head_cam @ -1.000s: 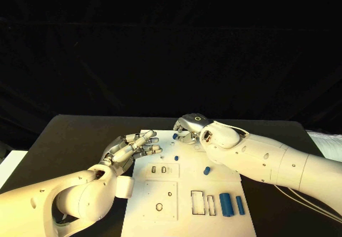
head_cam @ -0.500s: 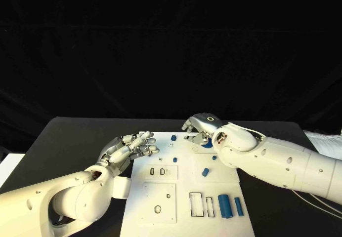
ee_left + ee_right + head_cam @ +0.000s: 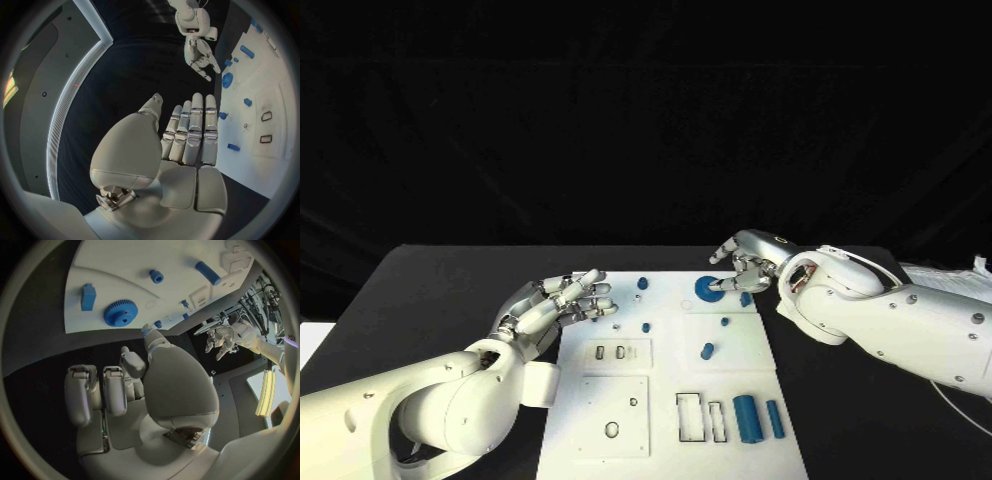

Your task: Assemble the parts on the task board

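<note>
A blue gear (image 3: 708, 287) is seen lying on the white task board (image 3: 678, 400), the curled, empty right hand (image 3: 744, 265) beside it; the left hand (image 3: 557, 305) is held flat, fingers together.

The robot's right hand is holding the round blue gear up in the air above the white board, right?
Not quite. The blue gear lies flat on the white task board, as the right wrist view shows. The right hand sits beside it, holding nothing.
</note>
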Action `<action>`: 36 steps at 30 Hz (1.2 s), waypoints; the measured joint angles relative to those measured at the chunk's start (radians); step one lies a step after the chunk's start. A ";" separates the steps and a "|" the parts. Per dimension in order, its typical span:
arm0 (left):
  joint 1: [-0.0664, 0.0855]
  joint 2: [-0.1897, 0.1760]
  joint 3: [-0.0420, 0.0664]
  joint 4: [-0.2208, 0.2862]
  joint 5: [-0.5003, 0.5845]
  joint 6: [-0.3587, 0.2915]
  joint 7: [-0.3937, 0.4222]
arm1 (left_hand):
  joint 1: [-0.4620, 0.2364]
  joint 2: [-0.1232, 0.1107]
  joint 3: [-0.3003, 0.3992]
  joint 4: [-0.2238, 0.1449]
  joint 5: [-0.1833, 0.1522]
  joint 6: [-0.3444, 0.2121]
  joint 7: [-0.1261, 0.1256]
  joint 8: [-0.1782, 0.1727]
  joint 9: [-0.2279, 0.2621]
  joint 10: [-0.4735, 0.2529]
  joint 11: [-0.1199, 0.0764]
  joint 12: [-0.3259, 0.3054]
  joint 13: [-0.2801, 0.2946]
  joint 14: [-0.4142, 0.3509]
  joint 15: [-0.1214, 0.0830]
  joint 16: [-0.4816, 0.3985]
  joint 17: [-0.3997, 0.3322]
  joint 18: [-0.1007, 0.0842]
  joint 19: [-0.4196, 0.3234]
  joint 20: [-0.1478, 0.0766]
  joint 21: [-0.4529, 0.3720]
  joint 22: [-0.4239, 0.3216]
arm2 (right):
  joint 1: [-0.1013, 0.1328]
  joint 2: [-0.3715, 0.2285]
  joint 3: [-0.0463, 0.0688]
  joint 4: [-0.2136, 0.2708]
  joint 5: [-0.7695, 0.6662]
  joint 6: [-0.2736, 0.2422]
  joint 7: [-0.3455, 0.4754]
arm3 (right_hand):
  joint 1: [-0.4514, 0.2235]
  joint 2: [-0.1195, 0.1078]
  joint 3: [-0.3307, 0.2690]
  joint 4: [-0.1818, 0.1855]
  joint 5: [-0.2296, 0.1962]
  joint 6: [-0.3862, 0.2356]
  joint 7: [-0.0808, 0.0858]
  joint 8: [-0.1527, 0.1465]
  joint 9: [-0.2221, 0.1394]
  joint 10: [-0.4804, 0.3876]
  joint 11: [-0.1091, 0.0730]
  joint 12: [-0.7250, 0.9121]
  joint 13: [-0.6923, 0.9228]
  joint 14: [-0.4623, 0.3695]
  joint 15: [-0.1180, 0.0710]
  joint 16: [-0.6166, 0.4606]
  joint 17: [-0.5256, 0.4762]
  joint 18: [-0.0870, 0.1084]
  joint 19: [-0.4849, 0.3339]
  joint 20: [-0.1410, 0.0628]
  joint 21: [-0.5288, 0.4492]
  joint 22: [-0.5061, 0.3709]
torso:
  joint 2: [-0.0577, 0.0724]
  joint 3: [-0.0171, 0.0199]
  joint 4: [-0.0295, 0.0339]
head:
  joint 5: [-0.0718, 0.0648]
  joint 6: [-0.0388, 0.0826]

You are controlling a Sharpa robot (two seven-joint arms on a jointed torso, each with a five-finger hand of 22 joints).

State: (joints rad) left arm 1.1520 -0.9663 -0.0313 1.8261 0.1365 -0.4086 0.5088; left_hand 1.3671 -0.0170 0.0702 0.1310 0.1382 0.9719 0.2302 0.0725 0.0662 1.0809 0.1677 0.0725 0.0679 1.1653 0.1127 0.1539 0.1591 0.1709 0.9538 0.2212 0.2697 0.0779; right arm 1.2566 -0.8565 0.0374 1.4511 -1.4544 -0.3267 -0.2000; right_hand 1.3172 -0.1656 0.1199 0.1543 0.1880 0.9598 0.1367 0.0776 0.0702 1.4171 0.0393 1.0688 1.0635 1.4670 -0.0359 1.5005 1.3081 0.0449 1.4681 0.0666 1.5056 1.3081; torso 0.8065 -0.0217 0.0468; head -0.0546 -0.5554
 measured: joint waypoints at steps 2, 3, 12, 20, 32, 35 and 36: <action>0.000 0.000 0.000 -0.001 0.000 0.001 0.000 | 0.000 0.000 0.000 0.000 0.000 0.000 0.000 0.000 0.000 0.000 0.000 0.000 0.000 0.000 0.000 0.000 0.000 0.000 0.000 0.000 0.000 0.000 | 0.000 0.000 0.000 -0.012 0.019 0.019 -0.010 | 0.010 0.010 -0.026 0.023 0.004 -0.004 0.004 0.009 0.000 0.002 0.004 0.102 0.113 0.000 0.004 0.010 0.000 0.000 -0.003 0.008 0.005 0.000 | 0.000 0.0004 -0.0006 | -0.001 -0.001; 0.000 0.000 0.000 -0.002 0.000 0.001 -0.001 | 0.000 0.000 0.000 0.000 0.000 0.000 0.000 0.000 0.000 0.000 0.000 0.000 0.000 0.000 0.000 0.000 0.000 0.000 0.000 0.000 0.000 0.000 | 0.000 0.002 0.000 -0.018 0.025 0.027 -0.014 | 0.014 0.014 -0.032 0.029 0.004 -0.004 0.004 0.011 0.000 0.005 0.006 0.127 0.142 -0.002 0.006 0.010 0.000 0.000 -0.002 0.009 0.005 0.000 | 0.000 0.0004 -0.0006 | -0.002 -0.001; 0.000 0.005 0.000 -0.007 0.000 0.003 -0.003 | 0.000 0.000 0.000 0.000 0.000 0.000 0.000 0.000 0.000 0.000 0.000 0.000 0.000 0.000 0.000 0.000 0.000 0.000 0.000 0.000 0.000 -0.001 | 0.000 0.043 0.000 -0.070 0.055 0.075 -0.039 | 0.025 0.025 -0.050 0.047 0.004 -0.005 0.005 0.019 0.000 0.016 0.016 0.220 0.244 0.001 0.009 0.022 0.000 -0.011 -0.002 0.009 0.012 0.000 | 0.001 0.0000 0.0004 | -0.002 -0.005; 0.000 0.008 0.000 -0.009 0.000 0.005 -0.005 | 0.000 0.000 0.000 0.000 0.000 0.000 0.000 0.000 0.000 0.000 0.000 0.000 0.000 0.000 0.000 0.000 0.000 0.000 0.000 0.000 0.000 -0.001 | -0.003 0.074 0.000 -0.102 0.060 0.102 -0.047 | 0.035 0.035 -0.050 0.047 0.008 -0.005 0.005 0.026 0.001 0.034 0.016 0.261 0.245 0.001 0.009 0.026 0.000 -0.011 -0.002 0.009 0.016 0.000 | 0.001 -0.0006 0.0004 | -0.001 -0.009; 0.000 0.010 0.000 -0.011 0.000 0.008 -0.012 | 0.000 0.000 -0.003 -0.003 0.000 0.000 0.000 0.000 0.000 -0.004 0.004 0.000 0.000 0.000 0.000 0.000 0.001 0.000 0.000 0.000 -0.005 -0.002 | -0.011 0.092 0.003 -0.111 0.054 0.117 -0.047 | 0.051 0.051 -0.055 0.033 0.008 0.014 0.004 0.040 0.003 0.044 0.016 0.366 0.245 0.001 0.009 0.036 0.000 -0.011 -0.002 0.009 0.028 0.000 | 0.001 -0.0012 0.0000 | 0.005 -0.014; 0.000 0.010 0.000 -0.011 0.000 0.009 -0.013 | 0.000 0.000 -0.003 -0.003 0.000 0.000 0.000 0.000 0.000 -0.003 0.004 0.000 0.000 0.000 0.000 0.000 0.001 0.000 0.000 0.000 -0.005 -0.002 | -0.012 0.092 0.003 -0.112 0.048 0.117 -0.047 | 0.057 0.057 -0.054 0.025 0.008 0.024 0.001 0.046 0.003 0.044 0.016 0.400 0.245 0.001 0.009 0.040 0.000 -0.011 -0.002 0.009 0.028 0.000 | 0.001 -0.0012 0.0001 | 0.005 -0.014; 0.000 0.010 0.000 -0.011 0.000 0.009 -0.013 | 0.000 0.000 -0.003 -0.003 0.000 0.000 0.000 0.000 0.000 -0.004 0.004 0.000 0.000 0.000 0.000 0.000 0.001 0.000 0.000 0.000 -0.005 -0.002 | -0.012 0.092 0.003 -0.112 0.047 0.117 -0.047 | 0.057 0.057 -0.054 0.024 0.008 0.025 0.001 0.046 0.003 0.044 0.016 0.401 0.245 0.001 0.009 0.040 0.000 -0.011 -0.002 0.009 0.028 0.000 | 0.001 -0.0012 0.0001 | 0.005 -0.015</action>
State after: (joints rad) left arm 1.1521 -0.9566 -0.0315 1.8149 0.1367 -0.3995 0.4953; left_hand 1.3671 -0.0170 0.0674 0.1282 0.1382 0.9719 0.2302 0.0725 0.0662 1.0774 0.1713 0.0726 0.0679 1.1653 0.1127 0.1539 0.1597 0.1711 0.9538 0.2212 0.2650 0.0762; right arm 1.2450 -0.7642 0.0404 1.3391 -1.4078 -0.2098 -0.2466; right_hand 1.3744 -0.1083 0.0656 0.1787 0.1957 0.9844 0.1378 0.1233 0.0728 1.4610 0.0548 1.4701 1.3081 1.4683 -0.0267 1.5404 1.3077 0.0343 1.4661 0.0755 1.5337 1.3077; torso 0.8076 -0.0229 0.0469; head -0.0495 -0.5701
